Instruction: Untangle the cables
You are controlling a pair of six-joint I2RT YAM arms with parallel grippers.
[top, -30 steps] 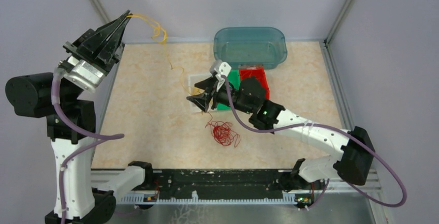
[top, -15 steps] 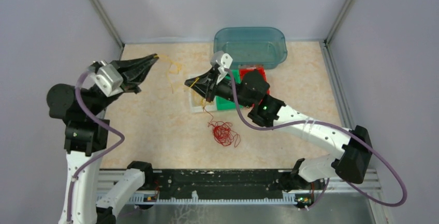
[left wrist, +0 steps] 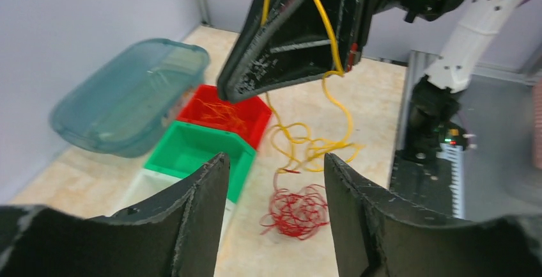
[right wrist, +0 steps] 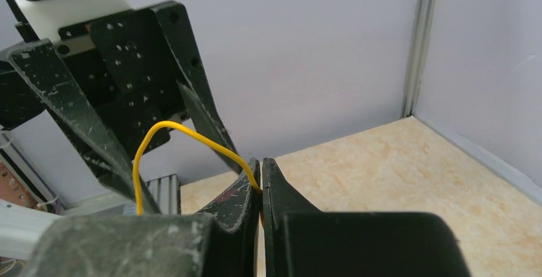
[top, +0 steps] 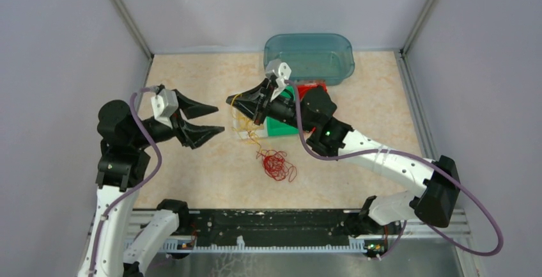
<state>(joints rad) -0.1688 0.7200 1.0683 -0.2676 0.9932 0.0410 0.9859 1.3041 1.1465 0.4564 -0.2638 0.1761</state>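
Pinching one yellow cable is the right tool's whole job here. Its jaws are clamped flat together on the strand, up in the air to the left of the green bin. My guess is it's held high so the strand hangs free and peels away from the rest instead of dragging the whole mess along. The left tool sits opposite with its jaws spread wide and nothing between them, pointed straight at the right one. Looks to me like it's lined up to grab the same strand further along.

As for the cables themselves: the yellow one arcs out of the closed tips, drops down and ends in a loose squiggly tangle hanging in the air, right by the bins. The red clump is a tight scribbly ball lying on the table on its own, just in front of that tangle. Whether a yellow loop actually touches it, I can't tell. A few orange-red strands sit in the red bin. It's all hair-thin, floppy stuff, so I'd expect it to snag easily.
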